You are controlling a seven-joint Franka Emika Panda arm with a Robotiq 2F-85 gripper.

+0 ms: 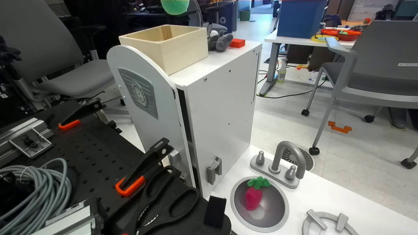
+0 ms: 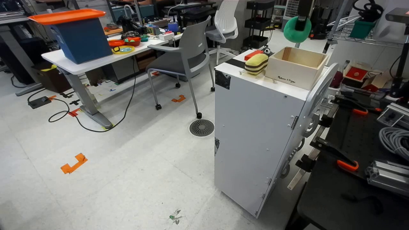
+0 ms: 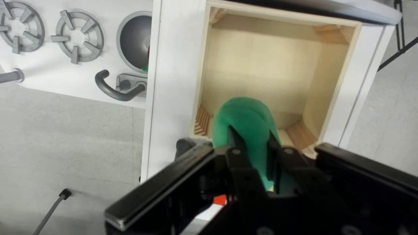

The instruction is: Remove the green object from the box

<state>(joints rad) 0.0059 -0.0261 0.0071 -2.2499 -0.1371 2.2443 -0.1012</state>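
The green object [image 3: 243, 112] is a soft, rounded plush-like thing. My gripper [image 3: 251, 130] is shut on it, with one finger on each side. In both exterior views the green object [image 1: 175, 6] [image 2: 296, 33] hangs in the air above the box. In an exterior view the gripper's fingers [image 2: 301, 23] show dark against it; elsewhere the gripper is cut off by the top edge. The box is open-topped pale wood [image 1: 184, 50] [image 2: 287, 75], standing on a white cabinet. In the wrist view the visible inside of the box [image 3: 261, 58] is bare; the green object covers one lower corner.
The white cabinet [image 1: 222, 98] also bears a grey plush [image 1: 222, 40], a red block [image 1: 237, 42] and a yellow-brown striped plush [image 2: 256, 64] beside the box. Below are a sink [image 1: 282, 217] holding a pink toy with green leaves [image 1: 253, 197], and a grey faucet [image 1: 287, 153].
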